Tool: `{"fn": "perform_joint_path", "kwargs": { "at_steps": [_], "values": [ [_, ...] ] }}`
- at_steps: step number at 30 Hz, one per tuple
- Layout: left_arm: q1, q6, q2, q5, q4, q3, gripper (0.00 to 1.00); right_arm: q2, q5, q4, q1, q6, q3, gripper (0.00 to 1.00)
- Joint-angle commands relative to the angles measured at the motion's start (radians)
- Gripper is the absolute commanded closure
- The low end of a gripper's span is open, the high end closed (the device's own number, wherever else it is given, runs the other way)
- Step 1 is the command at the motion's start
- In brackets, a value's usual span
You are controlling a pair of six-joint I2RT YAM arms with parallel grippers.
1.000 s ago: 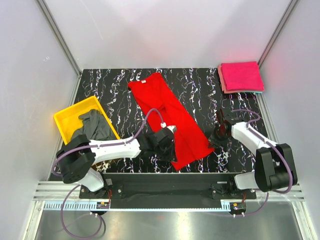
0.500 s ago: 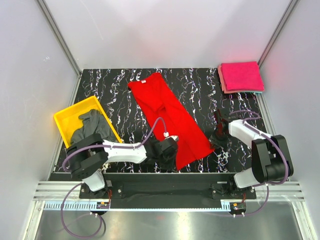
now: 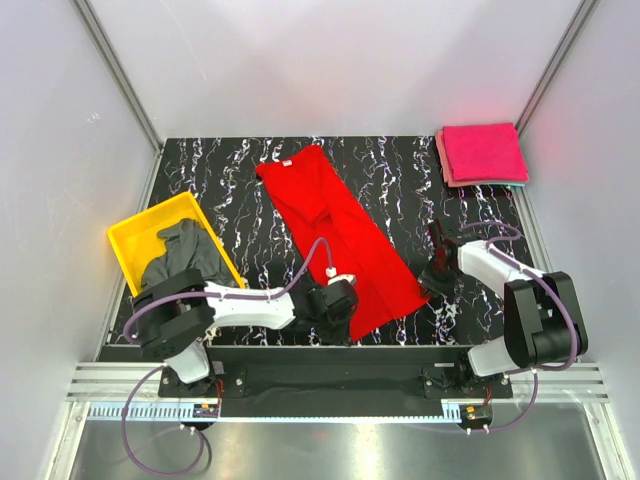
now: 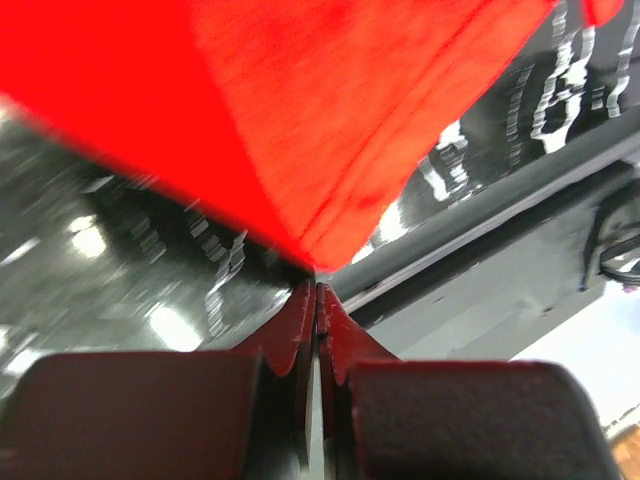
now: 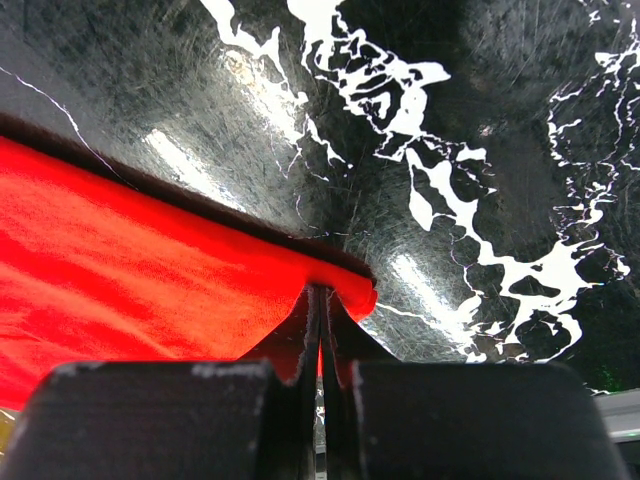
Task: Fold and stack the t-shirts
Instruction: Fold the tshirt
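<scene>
Left claw [image 4: 316, 288] nearer, tight on red t-shirt [image 3: 340, 225] corner.

no legible text or labels

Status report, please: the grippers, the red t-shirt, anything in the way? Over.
Left gripper: jaws shut on near corner of red t-shirt. Right gripper: jaws shut on its right corner. Shirt lies as long diagonal strip. Yellow tray, pink stack: well apart.
</scene>
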Motion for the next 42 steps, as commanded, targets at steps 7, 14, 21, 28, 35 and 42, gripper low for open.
{"fn": "perform_joint_path", "kwargs": {
  "at_steps": [7,14,21,28,35,42],
  "values": [
    [-0.003,0.038,-0.105,-0.086,-0.047,0.089,0.94,-0.016,0.042,0.108,0.0,0.059,-0.099,1.0],
    [-0.002,0.077,-0.022,-0.129,-0.07,0.129,0.95,-0.071,0.056,0.059,0.0,0.046,-0.064,1.0],
    [-0.005,0.07,0.03,-0.149,-0.073,0.119,0.96,-0.095,0.047,0.04,0.0,0.04,-0.048,1.0],
    [-0.006,0.054,0.094,-0.127,-0.083,0.085,0.96,-0.108,0.047,0.019,0.0,0.031,-0.039,1.0],
    [-0.019,0.011,0.107,-0.11,-0.106,0.046,0.97,-0.129,0.027,0.007,0.0,0.034,-0.007,1.0],
    [-0.036,0.001,0.068,-0.145,-0.182,0.066,0.97,-0.143,0.036,-0.023,0.0,0.014,0.013,1.0]
  ]
}}
